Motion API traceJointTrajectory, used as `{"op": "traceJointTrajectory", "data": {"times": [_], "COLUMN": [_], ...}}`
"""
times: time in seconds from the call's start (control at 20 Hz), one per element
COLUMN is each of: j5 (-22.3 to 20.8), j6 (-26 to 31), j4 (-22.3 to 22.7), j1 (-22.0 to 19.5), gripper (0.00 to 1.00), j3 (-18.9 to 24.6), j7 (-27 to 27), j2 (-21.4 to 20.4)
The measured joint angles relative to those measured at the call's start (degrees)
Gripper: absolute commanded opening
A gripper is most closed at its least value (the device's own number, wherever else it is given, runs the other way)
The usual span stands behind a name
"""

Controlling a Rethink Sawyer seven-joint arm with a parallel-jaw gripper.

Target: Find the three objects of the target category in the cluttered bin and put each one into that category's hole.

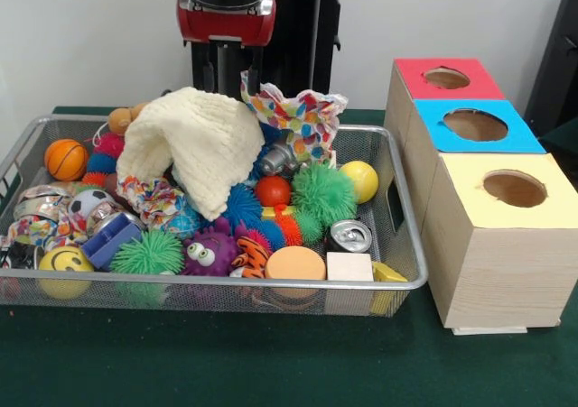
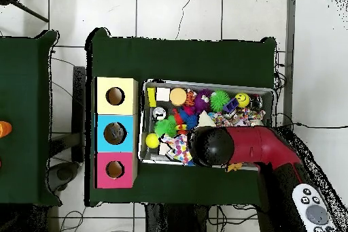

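pincer point(image 1: 233, 69): hangs at the bin's far side behind the cream cloth point(image 1: 194, 136), tips hidden, released | bin point(image 1: 402, 249): on the tabletop, heaped with toys; target category unstated | step: searching, nothing carried | holes: box point(image 1: 492, 245) beside bin, all three free | next: lift cloth aside.

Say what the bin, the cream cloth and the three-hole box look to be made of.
Bin: fine metal wire mesh with a shiny rim; you can see through it. Cream cloth: soft knitted or terry fabric, ribbed and drooping. Box: light wood, going by the grain lines, with matte red, blue and yellow tops, probably paint or paper.
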Motion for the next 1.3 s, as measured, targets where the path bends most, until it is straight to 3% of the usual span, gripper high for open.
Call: {"op": "traceJointTrajectory", "data": {"times": [0.45, 0.95, 1.3], "j5": [0.76, 7.27, 10.11], "j6": [-0.01, -0.01, -0.02], "j4": [2.68, 8.25, 9.06], "j1": [2.76, 12.56, 15.83], "gripper": [1.00, 1.00, 1.00], "j3": [-2.48, -6.40, -8.44], "j7": [0.01, 0.06, 0.06], "j2": [-1.12, -6.69, -7.98]}}
